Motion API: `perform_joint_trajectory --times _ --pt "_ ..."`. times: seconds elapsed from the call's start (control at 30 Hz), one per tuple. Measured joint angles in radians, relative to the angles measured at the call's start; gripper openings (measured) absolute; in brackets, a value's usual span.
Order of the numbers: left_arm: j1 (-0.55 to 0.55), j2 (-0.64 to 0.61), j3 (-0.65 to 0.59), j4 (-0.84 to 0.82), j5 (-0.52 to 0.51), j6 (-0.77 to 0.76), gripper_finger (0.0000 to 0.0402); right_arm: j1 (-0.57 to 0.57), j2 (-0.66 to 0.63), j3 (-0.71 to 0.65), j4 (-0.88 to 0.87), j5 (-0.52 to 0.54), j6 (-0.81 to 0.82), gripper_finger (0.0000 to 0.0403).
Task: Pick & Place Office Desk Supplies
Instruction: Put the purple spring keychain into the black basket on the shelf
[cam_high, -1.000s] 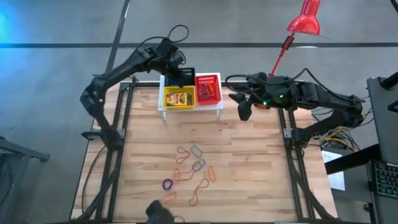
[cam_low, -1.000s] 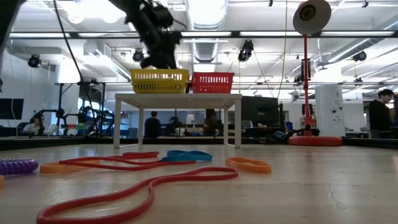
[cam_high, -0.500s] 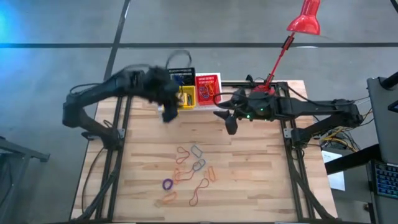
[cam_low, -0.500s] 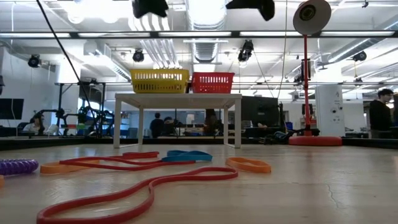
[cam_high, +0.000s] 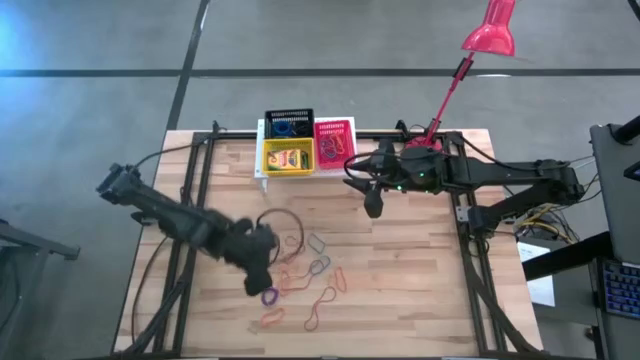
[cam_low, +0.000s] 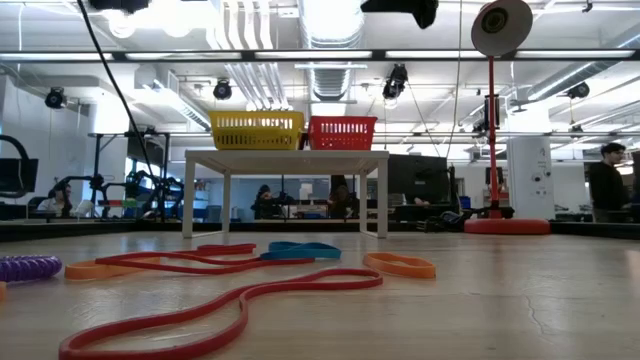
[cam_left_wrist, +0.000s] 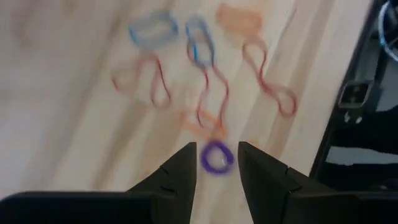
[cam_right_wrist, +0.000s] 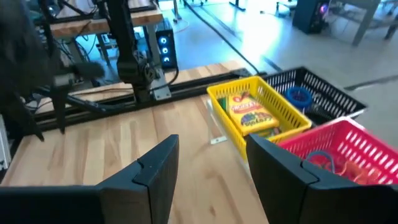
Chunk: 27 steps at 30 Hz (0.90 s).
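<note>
**Left claw hangs over the rubber bands**

The wooden table stands in a big room with bright ceiling lights. A white stand at the table's back edge carries a yellow basket, a red basket and a black basket. The left gripper hangs over the rubber bands, far from the stand. Its fingers are apart and hold nothing. A purple band lies on the table well below them. The right gripper waits near the red basket, fingers wide apart, empty.
</note>
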Motion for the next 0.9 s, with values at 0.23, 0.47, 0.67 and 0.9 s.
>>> perform_joint_trajectory --times 0.23,0.47,0.67,0.9 --pt "-0.123 0.0 -0.292 0.3 0.001 -0.156 0.0122 0.0 -0.003 0.015 -0.006 0.001 -0.058 0.0182" --pt "-0.152 0.001 -0.596 0.833 0.003 -0.056 0.0122 0.0 -0.022 0.021 -0.09 0.001 -0.058 0.0182" --pt "-0.151 0.001 -0.72 0.862 -0.031 -0.059 0.0122 -0.001 -0.049 0.026 -0.169 0.004 -0.065 0.0182" --pt "-0.151 0.006 -0.8 1.003 -0.032 -0.059 0.0122 0.0 -0.063 0.026 -0.195 0.007 -0.072 0.0182"
